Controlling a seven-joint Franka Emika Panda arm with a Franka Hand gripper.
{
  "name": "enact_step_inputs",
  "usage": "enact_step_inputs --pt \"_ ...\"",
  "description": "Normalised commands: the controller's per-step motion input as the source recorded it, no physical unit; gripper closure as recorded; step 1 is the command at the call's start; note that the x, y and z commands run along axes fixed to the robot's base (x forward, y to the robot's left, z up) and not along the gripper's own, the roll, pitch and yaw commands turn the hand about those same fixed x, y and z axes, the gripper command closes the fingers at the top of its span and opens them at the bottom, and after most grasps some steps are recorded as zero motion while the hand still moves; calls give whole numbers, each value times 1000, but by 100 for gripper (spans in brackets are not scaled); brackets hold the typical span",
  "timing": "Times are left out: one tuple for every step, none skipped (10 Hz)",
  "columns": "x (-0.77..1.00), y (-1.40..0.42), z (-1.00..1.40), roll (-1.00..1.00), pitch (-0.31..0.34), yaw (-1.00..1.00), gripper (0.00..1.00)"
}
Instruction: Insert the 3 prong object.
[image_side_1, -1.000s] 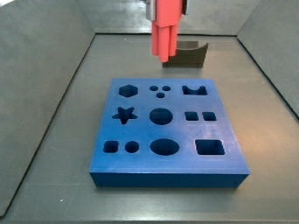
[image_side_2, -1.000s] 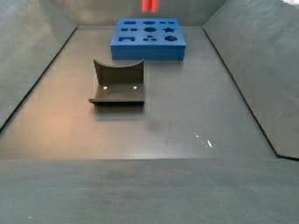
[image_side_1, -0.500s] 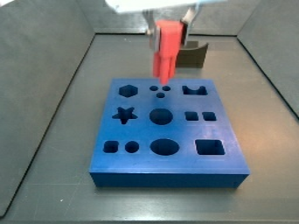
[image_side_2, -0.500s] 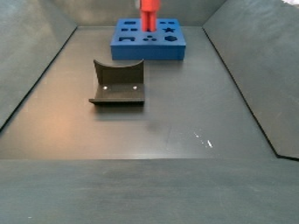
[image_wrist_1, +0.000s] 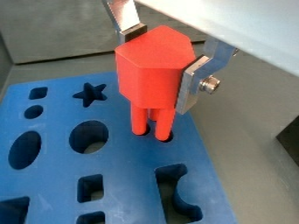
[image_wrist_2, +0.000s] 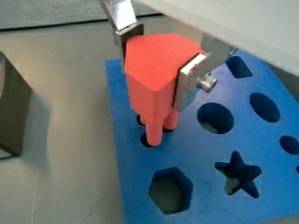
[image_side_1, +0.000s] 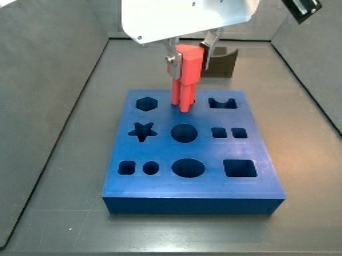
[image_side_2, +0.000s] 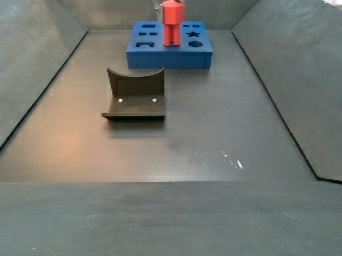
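You see the grey table (image_side_2: 201, 150) carrying the blue board (image_side_1: 194, 150) at its far end in a side view. Well apart from the board stands the dark fixture (image_side_2: 134, 95). Above the board, the hand (image_wrist_1: 163, 57) is clenched on the 3 prong object (image_wrist_1: 152, 74), which stands upright. In both wrist views its prongs (image_wrist_2: 156, 131) are just above small round holes in the board.

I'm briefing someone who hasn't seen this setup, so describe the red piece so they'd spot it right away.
Find the blue board full of shaped holes on the grey floor. Over its far edge the claw grips a red block, upright, its prongs just above small round holes. It is the only red thing; the dark curved block lies apart.
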Motion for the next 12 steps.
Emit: enact_step_inputs --pt "-69 94 -297 50 73 -523 100" --pt "0 74 -311 73 74 -480 100" --pt "0 0 -383 99 44 -271 100" --pt "0 0 -569 99 0 9 100" --pt "57 -6 -614 137 0 83 100" --pt "129 -34 -637 181 0 183 100" --pt "117 -26 -634 197 0 217 100" --pt "49 -43 -654 229 -4 143 100" --pt "0 -100 -694 301 -33 0 100" --pt "0 -129 -743 294 -83 0 100" --pt "0 -131 -780 264 -110 0 100" --pt "-14 -134 -771 237 -137 -11 100"
